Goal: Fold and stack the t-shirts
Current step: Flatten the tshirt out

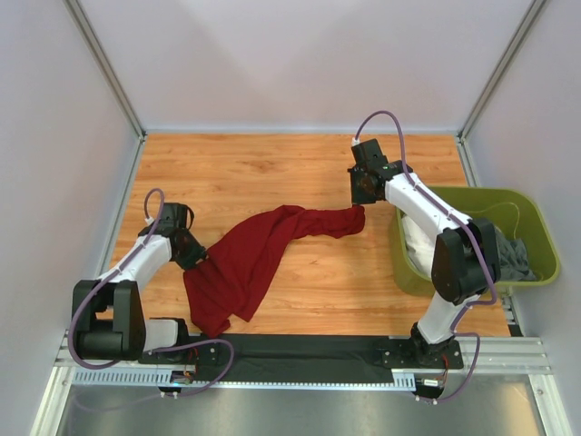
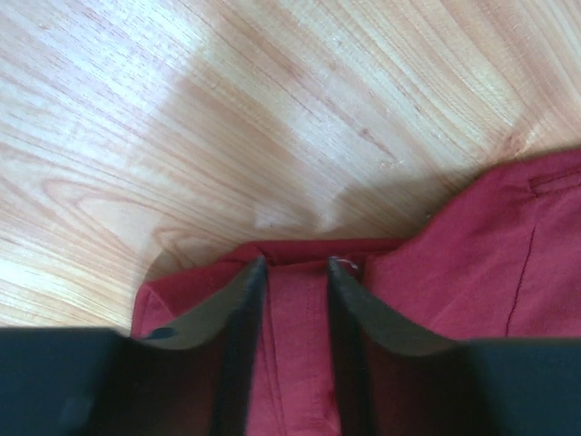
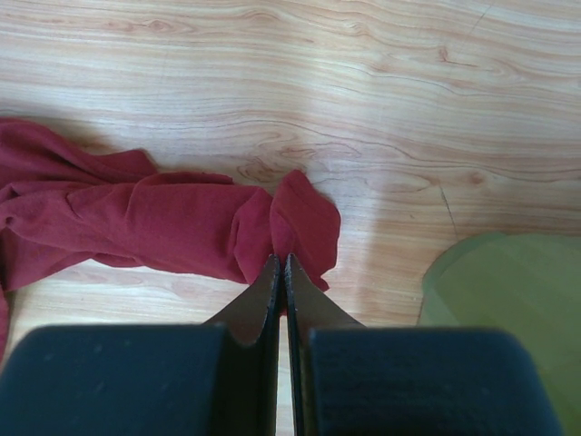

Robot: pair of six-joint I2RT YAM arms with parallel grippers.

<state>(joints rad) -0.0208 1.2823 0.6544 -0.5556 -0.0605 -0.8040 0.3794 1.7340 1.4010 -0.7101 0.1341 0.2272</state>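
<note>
The dark red t-shirt [image 1: 245,259] lies stretched and bunched across the wooden table, from lower left to upper right. My left gripper [image 1: 193,257] is part open at its left edge; in the left wrist view the jaws [image 2: 295,265] stand around a thick fold of the red cloth [image 2: 472,254]. My right gripper [image 1: 360,207] is shut on the shirt's right end; in the right wrist view the tips [image 3: 281,259] pinch the red cloth [image 3: 136,222]. A white shirt [image 1: 419,241] and a dark grey shirt [image 1: 516,259] lie in the tub.
The olive-green tub [image 1: 472,191] stands at the right edge of the table, close beside my right arm; its corner shows in the right wrist view [image 3: 508,300]. Bare wooden table [image 1: 254,168] lies behind the shirt. White walls enclose the table.
</note>
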